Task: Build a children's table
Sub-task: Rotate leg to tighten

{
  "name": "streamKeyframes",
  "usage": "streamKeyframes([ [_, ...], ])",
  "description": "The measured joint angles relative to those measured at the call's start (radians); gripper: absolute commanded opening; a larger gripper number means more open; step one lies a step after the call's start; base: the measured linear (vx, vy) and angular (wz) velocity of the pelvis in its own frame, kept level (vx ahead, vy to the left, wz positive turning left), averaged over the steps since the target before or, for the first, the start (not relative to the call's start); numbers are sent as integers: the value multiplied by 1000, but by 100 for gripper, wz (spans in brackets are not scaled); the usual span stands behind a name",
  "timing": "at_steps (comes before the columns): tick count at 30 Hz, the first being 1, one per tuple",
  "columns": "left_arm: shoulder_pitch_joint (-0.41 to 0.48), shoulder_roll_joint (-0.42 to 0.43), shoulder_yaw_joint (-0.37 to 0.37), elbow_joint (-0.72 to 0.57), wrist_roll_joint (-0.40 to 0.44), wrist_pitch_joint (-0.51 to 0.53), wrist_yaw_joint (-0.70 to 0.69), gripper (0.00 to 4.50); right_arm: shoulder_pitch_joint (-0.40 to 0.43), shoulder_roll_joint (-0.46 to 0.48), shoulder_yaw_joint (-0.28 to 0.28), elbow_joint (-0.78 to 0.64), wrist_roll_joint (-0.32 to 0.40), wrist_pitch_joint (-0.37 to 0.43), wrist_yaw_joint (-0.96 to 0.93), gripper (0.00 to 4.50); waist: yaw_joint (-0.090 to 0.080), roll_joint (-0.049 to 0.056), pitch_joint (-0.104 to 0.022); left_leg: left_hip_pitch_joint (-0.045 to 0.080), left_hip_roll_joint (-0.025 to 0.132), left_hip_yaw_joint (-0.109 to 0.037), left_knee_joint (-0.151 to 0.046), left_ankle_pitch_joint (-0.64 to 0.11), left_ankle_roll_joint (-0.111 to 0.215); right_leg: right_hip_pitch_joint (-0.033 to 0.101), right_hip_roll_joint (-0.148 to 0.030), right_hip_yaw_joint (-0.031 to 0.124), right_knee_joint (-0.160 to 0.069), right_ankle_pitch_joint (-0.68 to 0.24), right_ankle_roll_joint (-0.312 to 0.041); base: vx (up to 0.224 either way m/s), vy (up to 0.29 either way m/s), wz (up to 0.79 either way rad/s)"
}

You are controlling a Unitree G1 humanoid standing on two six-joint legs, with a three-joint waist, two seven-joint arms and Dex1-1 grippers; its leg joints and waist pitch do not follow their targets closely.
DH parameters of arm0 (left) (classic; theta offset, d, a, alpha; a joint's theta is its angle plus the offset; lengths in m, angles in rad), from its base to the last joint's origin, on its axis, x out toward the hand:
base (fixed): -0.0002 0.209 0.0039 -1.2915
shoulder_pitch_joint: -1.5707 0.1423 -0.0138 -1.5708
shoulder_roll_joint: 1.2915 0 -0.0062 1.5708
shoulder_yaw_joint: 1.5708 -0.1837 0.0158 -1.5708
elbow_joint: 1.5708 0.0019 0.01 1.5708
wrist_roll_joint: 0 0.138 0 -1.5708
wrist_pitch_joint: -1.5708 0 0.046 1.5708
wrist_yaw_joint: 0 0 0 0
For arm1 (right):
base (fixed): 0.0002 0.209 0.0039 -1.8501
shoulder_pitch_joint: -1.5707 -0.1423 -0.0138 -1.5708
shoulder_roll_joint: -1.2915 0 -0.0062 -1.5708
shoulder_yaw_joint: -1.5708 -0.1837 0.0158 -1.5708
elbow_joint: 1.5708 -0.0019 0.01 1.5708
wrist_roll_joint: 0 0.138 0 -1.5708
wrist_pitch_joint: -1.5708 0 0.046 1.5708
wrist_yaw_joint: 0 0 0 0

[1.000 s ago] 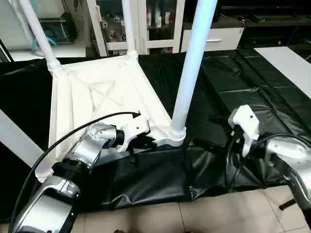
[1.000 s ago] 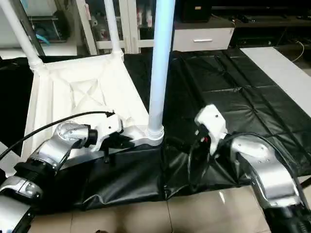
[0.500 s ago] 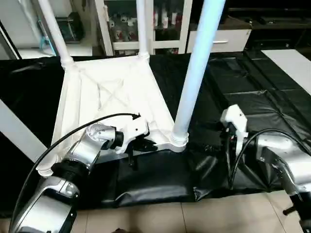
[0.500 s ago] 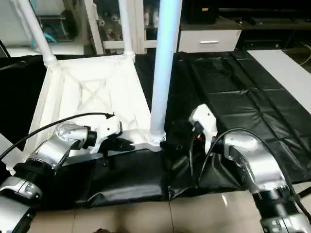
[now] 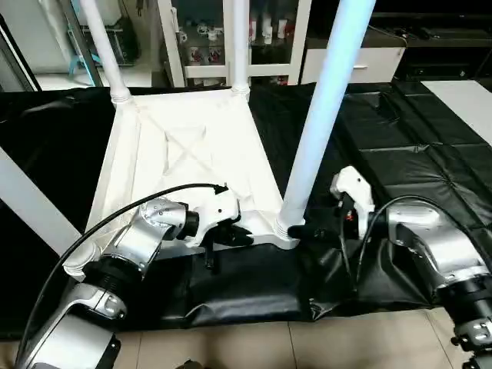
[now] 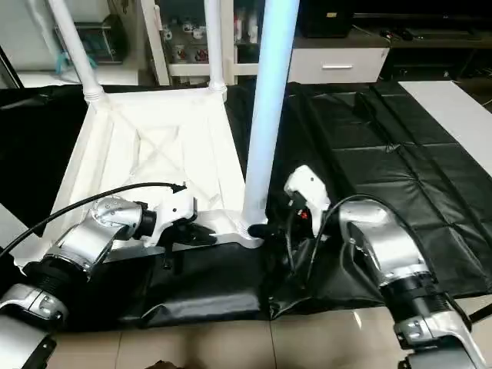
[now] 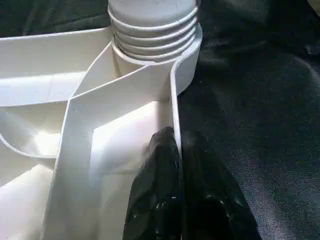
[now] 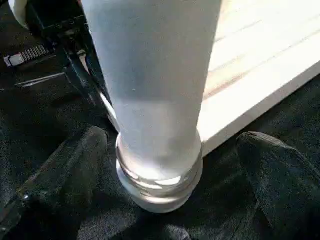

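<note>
The black-covered counter [image 5: 430, 146] is carrying the upturned tabletop [image 5: 192, 165], which is lying at its near left with the X-ribbed underside facing up. Three legs are standing in corner sockets: the far-left leg [image 5: 104, 46], the far-right leg [image 5: 240, 38] and the near-right leg [image 5: 327, 108], whose threaded foot is sitting in its socket. A white tube is showing at the left edge by the fourth corner, but I cannot tell whether it is seated there. So the build is looking mostly done, with the near-right leg probably being tightened and the last corner left to confirm.

The right pincer [image 8: 170, 165] is standing wide, its black fingers [image 8: 70, 165] either side of that leg's base and apart from it. The left pincer [image 7: 180, 165] is pinching narrow on the tabletop's near rim wall, just beside that socket, apparently steadying the top
</note>
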Motion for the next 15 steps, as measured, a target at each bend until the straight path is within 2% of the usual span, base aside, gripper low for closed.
streamKeyframes([
  [3, 0, 0, 1, 0, 0, 0, 0, 0, -5, 2, 19, 31, -14, -19, 17, 410, 0, 0, 0, 0, 0, 0, 0, 0, 0, 0, 0, 0, 0, 0, 0, 0, 0, 0],
  [4, 0, 1, 1, 0, 1, 0, 0, 0, -9, 7, 22, 46, -18, -28, 22, 387, 0, 0, 0, 0, 0, 0, 0, 0, 0, 0, 0, 0, 0, 0, 0, 0, 0, 0],
  [10, 0, 0, 1, 0, 1, 0, 0, 0, -37, 29, 23, 88, -21, -47, 27, 358, 0, 0, 0, 0, 0, 0, 0, 0, 0, 0, 0, 0, 0, 0, 0, 0, 0, 0],
  [11, 0, 0, 1, 0, 1, 0, 0, 0, -39, 30, 23, 90, -21, -51, 27, 334, 0, 0, 0, 0, 0, 0, 0, 0, 0, 0, 0, 0, 0, 0, 0, 0, 0, 0],
  [14, 0, 0, 1, 0, 1, 0, 0, 0, -41, 41, 23, 102, -21, -63, 32, 319, 0, 0, 0, 0, 0, 0, 0, 0, 0, 0, 0, 0, 0, 0, 0, 0, 0, 0],
  [15, 0, 0, 1, 0, 1, 0, 0, 0, -41, 45, 23, 108, -21, -67, 34, 292, 0, 0, 0, 0, 0, 0, 0, 0, 0, 0, 0, 0, 0, 0, 0, 0, 0, 0],
])
